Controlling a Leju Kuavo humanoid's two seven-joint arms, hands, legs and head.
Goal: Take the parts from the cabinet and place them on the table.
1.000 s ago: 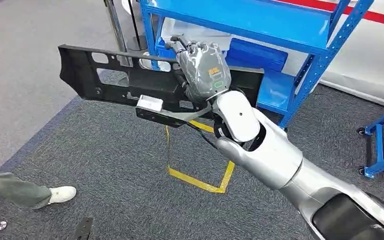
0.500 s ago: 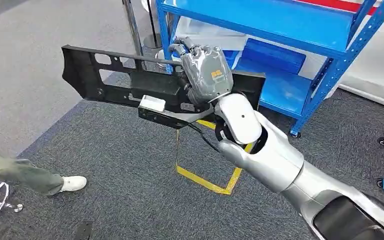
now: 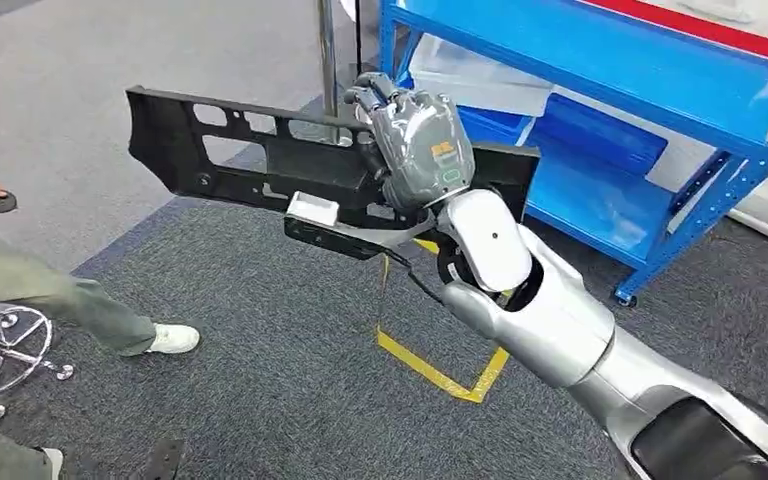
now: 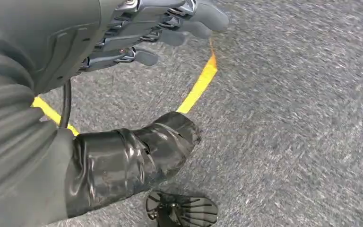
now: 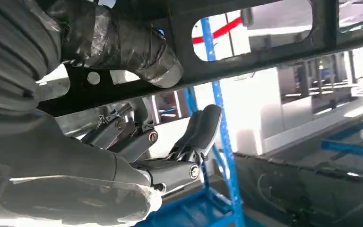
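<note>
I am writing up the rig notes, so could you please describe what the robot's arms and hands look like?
The right arm is glossy silver with a white rounded wrist shell and a thin black cable beside it. The right hand has a grey back under clear wrap, with a small orange and green marking and dark metal fingers. The left hand has a grey ribbed cover, a thumb wrapped in shiny black tape and grey-tipped fingers.

Black part [image 3: 250, 165] — blue cabinet [image 3: 600, 60] (red-striped wall behind), grey carpet [image 3: 260, 380], yellow tape [image 3: 440, 375].
</note>
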